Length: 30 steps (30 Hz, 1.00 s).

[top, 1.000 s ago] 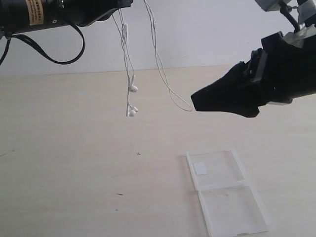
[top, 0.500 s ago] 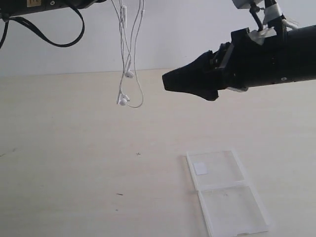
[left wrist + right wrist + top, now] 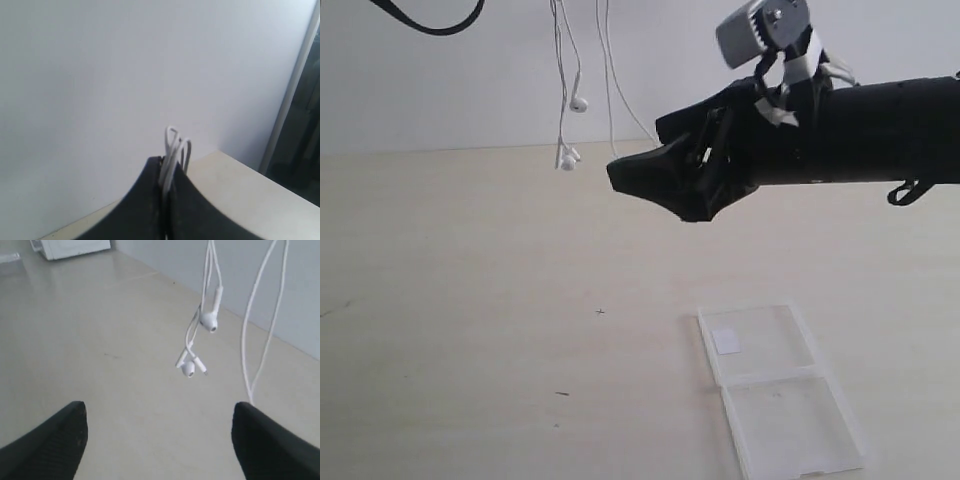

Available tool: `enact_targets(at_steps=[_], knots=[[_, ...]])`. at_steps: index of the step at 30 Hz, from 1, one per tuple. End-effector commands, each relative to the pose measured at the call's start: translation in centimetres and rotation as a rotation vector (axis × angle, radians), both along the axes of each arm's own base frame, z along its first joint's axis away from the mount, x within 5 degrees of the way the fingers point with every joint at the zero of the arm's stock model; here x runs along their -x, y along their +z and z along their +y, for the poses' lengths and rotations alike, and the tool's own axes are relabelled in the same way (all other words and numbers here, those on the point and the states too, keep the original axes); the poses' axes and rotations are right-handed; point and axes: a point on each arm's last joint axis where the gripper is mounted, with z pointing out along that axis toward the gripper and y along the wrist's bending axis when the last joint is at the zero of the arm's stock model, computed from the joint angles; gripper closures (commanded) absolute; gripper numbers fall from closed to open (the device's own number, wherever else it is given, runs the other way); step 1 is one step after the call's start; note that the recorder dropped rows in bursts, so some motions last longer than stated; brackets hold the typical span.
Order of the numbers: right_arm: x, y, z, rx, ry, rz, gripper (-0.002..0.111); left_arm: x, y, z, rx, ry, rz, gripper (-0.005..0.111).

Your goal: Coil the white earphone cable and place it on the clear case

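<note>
The white earphone cable (image 3: 561,80) hangs in several strands from above the exterior view's top edge, its two earbuds (image 3: 568,157) dangling well above the table. My left gripper (image 3: 165,172) is shut on loops of the cable (image 3: 173,145); it is out of the exterior view. My right gripper (image 3: 630,178) reaches in from the right, level with the earbuds, just right of them. It (image 3: 157,430) is open with nothing between its fingers. One long strand (image 3: 252,355) drops close to one finger (image 3: 270,440); contact cannot be told. The clear case (image 3: 775,385) lies open and flat at the front right.
The beige table (image 3: 470,300) meets a white wall behind. A black arm cable (image 3: 425,25) loops at the top left. In the right wrist view a white box (image 3: 75,247) stands far off on the table.
The right gripper has swung left and slightly down, from farther right of the hanging cable to next to the earbuds. The left arm has risen out of the exterior view, lifting the cable higher.
</note>
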Motion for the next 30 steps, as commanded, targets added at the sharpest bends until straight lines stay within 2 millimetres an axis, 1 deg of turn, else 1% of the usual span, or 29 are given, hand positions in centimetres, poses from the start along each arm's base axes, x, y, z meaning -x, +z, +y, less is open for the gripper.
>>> enact_targets(at_steps=[1, 8, 12, 14, 19, 23, 24, 28, 30], knots=[[-0.8, -0.7, 0.4, 0.075, -0.062, -0.030, 0.032, 0.0, 0.3, -0.2, 0.029, 0.006, 0.008, 0.107], [-1.5, 1.1, 1.0, 0.002, -0.055, -0.027, 0.032, 0.2, -0.9, -2.3, -0.043, -0.039, 0.009, 0.107], [-1.8, 1.8, 1.1, -0.014, -0.060, -0.034, 0.032, 0.1, -1.2, -2.4, -0.061, -0.005, 0.037, 0.107], [-2.1, 1.9, 1.0, -0.016, -0.092, -0.020, 0.032, 0.1, -1.2, -2.4, -0.060, -0.007, 0.036, 0.107], [-2.6, 1.8, 0.7, 0.009, -0.155, -0.013, 0.032, 0.0, -1.3, -2.3, -0.064, 0.003, 0.041, 0.107], [-2.6, 1.7, 0.7, 0.010, -0.157, -0.012, 0.032, 0.0, -1.2, -2.4, -0.063, 0.001, 0.038, 0.107], [-2.6, 1.7, 0.7, 0.008, -0.159, -0.008, 0.031, 0.0, -1.1, -2.4, -0.061, 0.000, 0.036, 0.107], [-2.5, 1.7, 0.8, 0.002, -0.159, 0.000, 0.021, 0.0, -0.9, -2.4, -0.060, 0.002, 0.032, 0.107], [-2.5, 1.7, 0.8, 0.003, -0.159, 0.000, 0.019, 0.0, -0.8, -2.4, -0.057, 0.000, 0.027, 0.107]])
